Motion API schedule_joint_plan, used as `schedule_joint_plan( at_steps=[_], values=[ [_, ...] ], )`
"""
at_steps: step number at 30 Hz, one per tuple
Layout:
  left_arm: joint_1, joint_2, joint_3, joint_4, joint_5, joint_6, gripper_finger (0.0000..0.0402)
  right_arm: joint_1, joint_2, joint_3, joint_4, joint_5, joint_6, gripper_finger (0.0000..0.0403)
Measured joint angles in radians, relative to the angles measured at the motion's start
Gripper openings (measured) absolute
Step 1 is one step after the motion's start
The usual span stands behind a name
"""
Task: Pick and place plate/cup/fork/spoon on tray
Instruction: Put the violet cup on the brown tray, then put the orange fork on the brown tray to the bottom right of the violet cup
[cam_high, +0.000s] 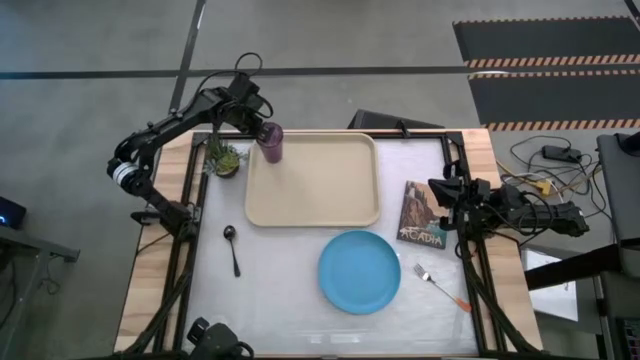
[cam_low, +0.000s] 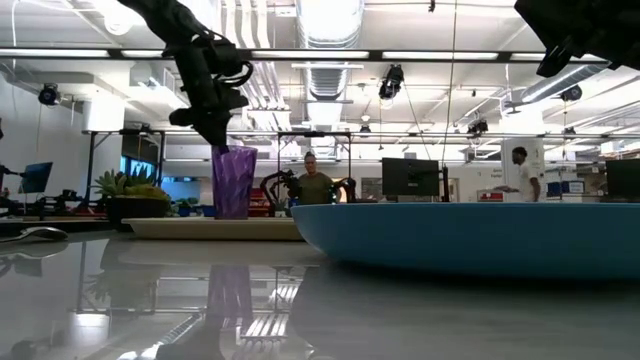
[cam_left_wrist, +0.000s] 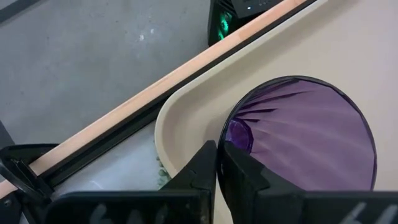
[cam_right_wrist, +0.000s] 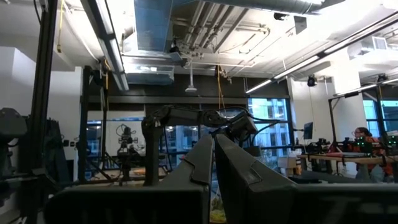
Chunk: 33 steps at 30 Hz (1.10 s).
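Observation:
The purple cup stands upright over the far-left corner of the beige tray. My left gripper is above it and shut on its rim; it also shows in the low view. The blue plate lies flat on the table near the tray's near-right corner. The dark spoon lies on the table left of the plate. The orange-handled fork lies right of the plate. My right gripper waits shut and empty at the table's right edge. My left gripper pinches the cup's rim on the side toward the table's left, one finger inside the cup and one outside. The fingers come from above, pointing down. The cup is upright; the tray's rim hides its base, so I cannot tell whether it rests on the tray.
A small green potted plant stands just left of the tray's far-left corner, close to the cup. A dark-covered book lies right of the tray, beside my right gripper. People stand in the room beyond the table.

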<state>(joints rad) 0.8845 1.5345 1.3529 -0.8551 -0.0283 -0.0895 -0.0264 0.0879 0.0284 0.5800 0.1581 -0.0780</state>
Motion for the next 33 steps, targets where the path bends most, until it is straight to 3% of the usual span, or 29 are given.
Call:
schedule_joint_plan(
  at_steps=[15,33],
  values=[
    [0.000,-0.004,0.000,0.002,-0.004,0.000,0.0089,0.000,0.000,0.000,0.000,0.000,0.000,0.0009],
    [-0.004,-0.093,0.000,0.001,-0.003,0.026,0.0103,0.000,0.000,0.000,0.001,0.000,0.012,0.0009]
  ],
)
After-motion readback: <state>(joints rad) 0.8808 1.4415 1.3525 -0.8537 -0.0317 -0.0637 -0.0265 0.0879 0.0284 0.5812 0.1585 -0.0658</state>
